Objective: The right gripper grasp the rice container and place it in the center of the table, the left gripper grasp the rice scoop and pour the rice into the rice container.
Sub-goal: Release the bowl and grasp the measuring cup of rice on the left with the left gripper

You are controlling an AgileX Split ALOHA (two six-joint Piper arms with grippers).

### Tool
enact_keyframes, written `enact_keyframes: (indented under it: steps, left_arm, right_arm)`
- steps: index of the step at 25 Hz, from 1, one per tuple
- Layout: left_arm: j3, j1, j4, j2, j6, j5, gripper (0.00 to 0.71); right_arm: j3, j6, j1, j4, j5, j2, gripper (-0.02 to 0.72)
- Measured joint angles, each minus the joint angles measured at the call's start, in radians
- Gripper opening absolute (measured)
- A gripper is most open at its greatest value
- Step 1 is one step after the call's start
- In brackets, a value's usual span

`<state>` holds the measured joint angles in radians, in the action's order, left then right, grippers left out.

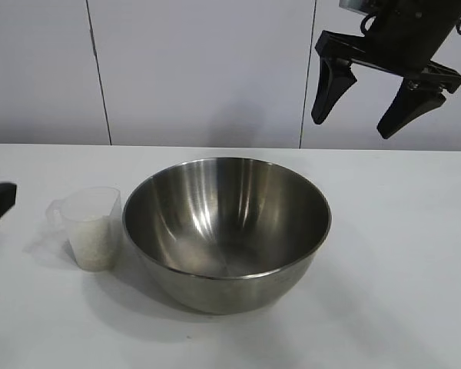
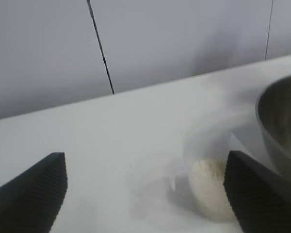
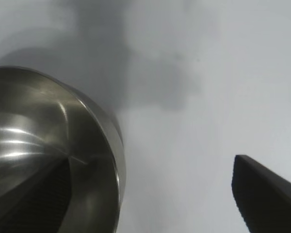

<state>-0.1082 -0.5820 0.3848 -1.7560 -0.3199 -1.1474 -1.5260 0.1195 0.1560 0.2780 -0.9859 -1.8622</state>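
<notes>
Rice scoop (image 1: 92, 227): upright on the worktop (image 1: 399, 254), tab handle pointing away from the rice container (image 1: 227, 231), rice (image 2: 211, 187) inside.
Left end effector (image 2: 145, 194): released, fingers spread, scoop just ahead.
Right end effector (image 1: 366, 96): released, raised behind the container.

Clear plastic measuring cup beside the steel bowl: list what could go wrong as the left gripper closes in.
1. The light clear plastic measuring cup could tip, spilling its white rice, if one finger of the left gripper nudges it.
2. It stands close beside the shiny steel bowl; a finger may strike the bowl.
</notes>
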Motion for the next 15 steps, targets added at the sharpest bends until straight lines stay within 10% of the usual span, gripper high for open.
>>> enact_keyframes:
  steps: [15]
  left_arm:
    - [-0.138,0.0,0.018,-0.204,0.0,-0.004,0.54]
  right_arm:
    - [0.0,0.0,0.0,0.003,-0.003,0.0,0.623]
